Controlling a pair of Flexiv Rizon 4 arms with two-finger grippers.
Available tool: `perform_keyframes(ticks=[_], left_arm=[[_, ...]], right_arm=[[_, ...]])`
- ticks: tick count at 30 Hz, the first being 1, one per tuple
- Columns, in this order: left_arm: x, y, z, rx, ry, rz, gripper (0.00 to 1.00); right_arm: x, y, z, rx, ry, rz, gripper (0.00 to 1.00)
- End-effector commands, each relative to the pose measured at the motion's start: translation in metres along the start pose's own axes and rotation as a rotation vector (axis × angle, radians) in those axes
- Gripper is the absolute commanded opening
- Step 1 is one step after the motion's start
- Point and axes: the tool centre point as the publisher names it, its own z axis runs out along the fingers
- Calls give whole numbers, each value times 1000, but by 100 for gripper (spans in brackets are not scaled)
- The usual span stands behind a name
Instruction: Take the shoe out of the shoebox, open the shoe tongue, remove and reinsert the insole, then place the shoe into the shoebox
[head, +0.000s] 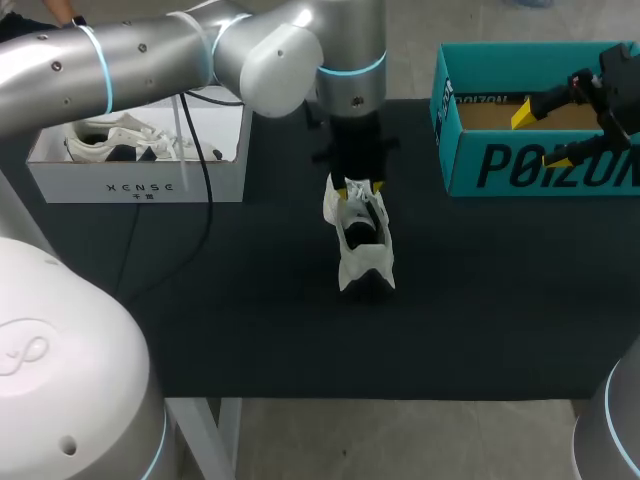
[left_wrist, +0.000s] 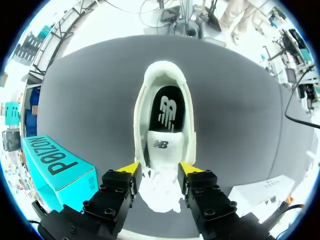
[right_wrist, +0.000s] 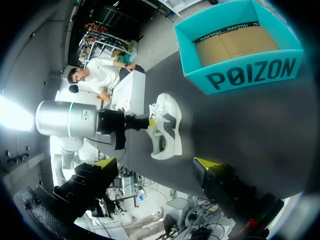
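Note:
A white shoe (head: 362, 245) stands on the black mat mid-table, opening upward, its dark insole (left_wrist: 169, 107) showing inside. My left gripper (head: 362, 187) comes straight down on the end of the shoe farthest from me. In the left wrist view the left gripper (left_wrist: 159, 169) has both yellow tips pressed against the shoe (left_wrist: 165, 135) at its lace and tongue part. The teal shoebox (head: 445, 110) lies open and empty at the far right. Above its front wall hangs my right gripper (head: 540, 135), open and holding nothing. The right wrist view shows the shoe (right_wrist: 167, 130) well ahead of the right gripper (right_wrist: 156, 162).
A white box (head: 140, 175) holding another white shoe (head: 120, 140) stands at the far left, with a black cable trailing past it. The black mat (head: 250, 320) has free room in front of and beside the shoe.

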Motion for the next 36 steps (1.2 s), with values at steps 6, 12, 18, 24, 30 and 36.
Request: perform_keyframes(ticks=[6, 12, 18, 24, 30, 36], left_arm=[[15, -4, -17, -14, 24, -32, 0], [25, -10, -14, 5, 40, -100, 0], [26, -11, -13, 25, 38, -105, 0], [26, -11, -13, 25, 38, -105, 0], [26, -11, -13, 25, 38, -105, 0], [46, -29, -17, -15, 72, -750, 0]], right_arm=[[0, 0, 1, 1, -4, 2, 100], [0, 0, 1, 1, -4, 2, 100], [0, 0, 1, 1, -4, 2, 100], [0, 0, 1, 1, -4, 2, 100], [0, 0, 1, 1, -4, 2, 100], [0, 0, 1, 1, -4, 2, 100]])
